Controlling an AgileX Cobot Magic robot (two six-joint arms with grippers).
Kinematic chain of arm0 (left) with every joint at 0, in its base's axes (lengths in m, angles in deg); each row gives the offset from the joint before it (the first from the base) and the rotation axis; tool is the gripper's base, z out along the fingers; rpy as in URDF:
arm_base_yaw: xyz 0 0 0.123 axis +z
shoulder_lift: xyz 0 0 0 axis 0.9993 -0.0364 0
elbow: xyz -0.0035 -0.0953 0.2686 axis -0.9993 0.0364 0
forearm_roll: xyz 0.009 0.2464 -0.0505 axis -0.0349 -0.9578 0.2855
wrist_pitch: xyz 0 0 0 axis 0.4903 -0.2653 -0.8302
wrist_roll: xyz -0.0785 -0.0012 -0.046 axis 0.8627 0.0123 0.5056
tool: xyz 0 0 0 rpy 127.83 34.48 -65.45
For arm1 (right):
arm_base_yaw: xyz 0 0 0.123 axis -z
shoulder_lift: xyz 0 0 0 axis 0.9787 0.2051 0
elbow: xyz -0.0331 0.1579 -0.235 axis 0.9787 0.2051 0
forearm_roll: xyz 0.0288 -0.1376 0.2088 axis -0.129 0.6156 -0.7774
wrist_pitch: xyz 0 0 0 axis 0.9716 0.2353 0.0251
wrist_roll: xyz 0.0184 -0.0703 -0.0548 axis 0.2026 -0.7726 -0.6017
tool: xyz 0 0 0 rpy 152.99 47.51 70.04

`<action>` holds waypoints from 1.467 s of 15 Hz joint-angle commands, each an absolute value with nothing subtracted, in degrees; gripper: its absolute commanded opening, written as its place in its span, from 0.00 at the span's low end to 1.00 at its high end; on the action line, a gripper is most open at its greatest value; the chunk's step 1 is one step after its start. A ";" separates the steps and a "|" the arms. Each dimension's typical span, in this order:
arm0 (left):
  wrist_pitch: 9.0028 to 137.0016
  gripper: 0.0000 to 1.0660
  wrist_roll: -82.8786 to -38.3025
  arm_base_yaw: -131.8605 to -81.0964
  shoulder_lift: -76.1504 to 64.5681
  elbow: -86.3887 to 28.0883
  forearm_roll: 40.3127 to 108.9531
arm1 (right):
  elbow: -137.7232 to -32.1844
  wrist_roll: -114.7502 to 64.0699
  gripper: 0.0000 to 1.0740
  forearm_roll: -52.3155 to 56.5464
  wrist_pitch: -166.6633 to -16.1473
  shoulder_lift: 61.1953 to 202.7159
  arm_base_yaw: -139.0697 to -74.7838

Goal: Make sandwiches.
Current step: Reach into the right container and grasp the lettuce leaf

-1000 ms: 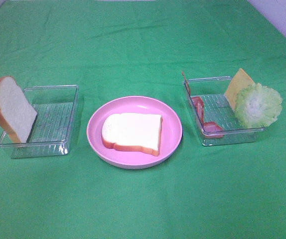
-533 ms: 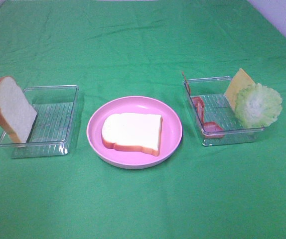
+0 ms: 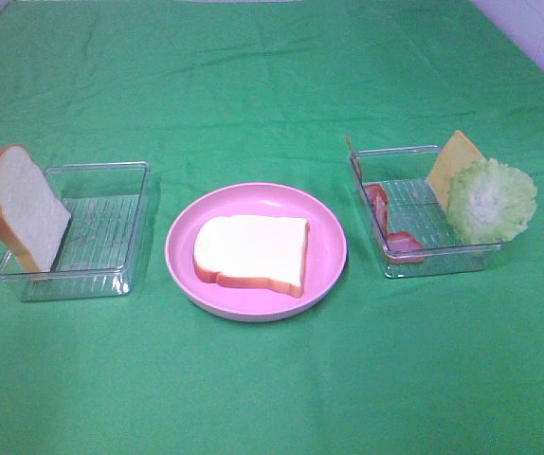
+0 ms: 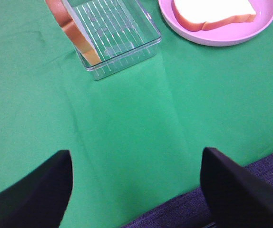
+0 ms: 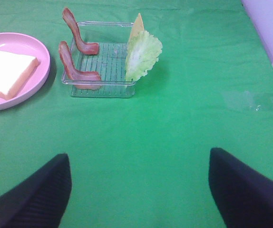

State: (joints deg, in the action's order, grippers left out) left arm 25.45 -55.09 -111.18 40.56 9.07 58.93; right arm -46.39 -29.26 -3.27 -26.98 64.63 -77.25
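One white bread slice lies flat on the pink plate in the middle. A second bread slice leans upright against the left clear tray. The right clear tray holds two bacon strips, a yellow cheese square and a lettuce leaf propped on its right side. Neither gripper shows in the high view. My left gripper is open over bare cloth, well short of the left tray. My right gripper is open too, back from the bacon and lettuce.
A green cloth covers the whole table. A pale wall strip edges the far right corner. In the left wrist view the table's near edge and a dark floor show.
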 commanded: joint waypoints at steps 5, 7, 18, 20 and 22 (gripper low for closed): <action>24.24 0.67 -56.81 -111.46 54.31 12.50 59.22 | -47.60 -28.12 0.70 -3.33 -47.03 85.66 -76.85; 24.24 0.67 -56.81 -111.46 58.72 12.50 59.16 | -47.60 -22.68 0.66 -3.61 -51.33 96.55 -76.85; 24.30 0.67 -56.81 -111.46 64.34 12.56 58.76 | -91.08 -25.08 0.61 -6.54 -24.91 157.91 -76.79; 24.30 0.67 -56.81 -111.46 64.28 12.56 58.76 | -97.50 -26.80 0.61 -6.77 -21.36 164.44 -76.79; 24.30 0.67 -56.81 -111.46 64.28 12.56 58.76 | -102.37 -27.20 0.61 -6.94 -20.79 169.31 -76.73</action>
State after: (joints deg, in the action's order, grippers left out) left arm 24.24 -56.81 -111.18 62.96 12.50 58.93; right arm -100.77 -26.17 -6.59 -21.65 167.82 -77.13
